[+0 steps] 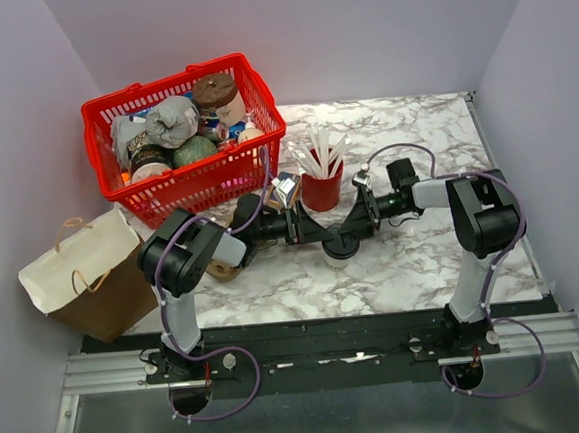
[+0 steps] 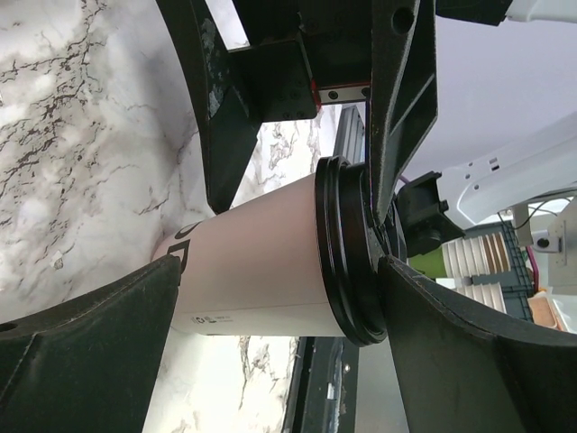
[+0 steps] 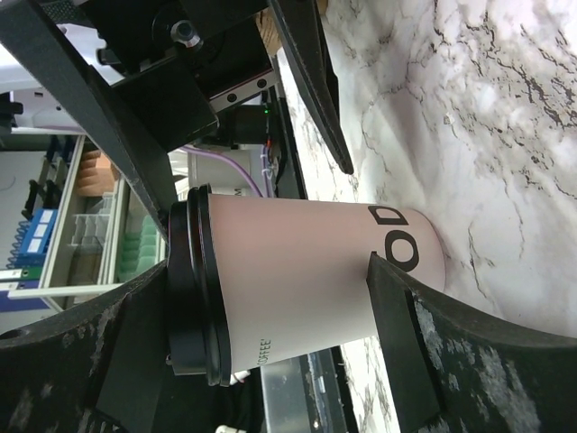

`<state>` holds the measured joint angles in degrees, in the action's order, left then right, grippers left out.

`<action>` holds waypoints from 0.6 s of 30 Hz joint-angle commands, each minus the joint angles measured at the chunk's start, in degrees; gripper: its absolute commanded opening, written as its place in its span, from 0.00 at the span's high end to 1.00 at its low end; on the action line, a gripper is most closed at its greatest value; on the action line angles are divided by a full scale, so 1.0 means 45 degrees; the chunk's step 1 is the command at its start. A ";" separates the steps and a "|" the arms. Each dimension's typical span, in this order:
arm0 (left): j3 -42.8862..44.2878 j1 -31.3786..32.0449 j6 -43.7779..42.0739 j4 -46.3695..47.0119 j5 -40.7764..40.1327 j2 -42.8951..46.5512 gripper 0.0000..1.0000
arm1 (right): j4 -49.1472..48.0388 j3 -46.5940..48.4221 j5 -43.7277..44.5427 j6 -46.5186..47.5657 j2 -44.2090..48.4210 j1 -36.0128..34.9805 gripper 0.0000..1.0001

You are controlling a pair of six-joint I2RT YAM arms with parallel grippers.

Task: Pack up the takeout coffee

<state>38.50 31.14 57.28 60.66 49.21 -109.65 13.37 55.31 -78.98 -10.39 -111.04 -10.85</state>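
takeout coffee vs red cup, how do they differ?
Colour: the takeout coffee is cream-white, the red cup red. Top: the coffee has a black lid; the red cup is open, holding white cutlery. Place: the coffee sits between left pincer and right pincer; the red cup stands behind. Both upright on the marble table.

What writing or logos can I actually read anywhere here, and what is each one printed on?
"OD": big black letters on the cup, right wrist view; any further letters are hidden.
"COFFEE": tiny green print near its lid.
Small marks low on the cup, left wrist view: too small to read.
Labels on the goods in the red basket: too blurred to read.
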 commanded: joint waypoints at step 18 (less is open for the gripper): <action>-0.0217 -0.0103 -0.2220 -0.1703 -0.1033 -0.0966 0.07 | -0.0216 -0.1900 -0.0242 0.2329 0.0987 -0.0245 0.02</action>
<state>38.61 31.07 55.22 61.98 49.56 -110.15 10.11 49.28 -78.15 -3.29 -104.42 -10.74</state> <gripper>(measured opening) 0.939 0.996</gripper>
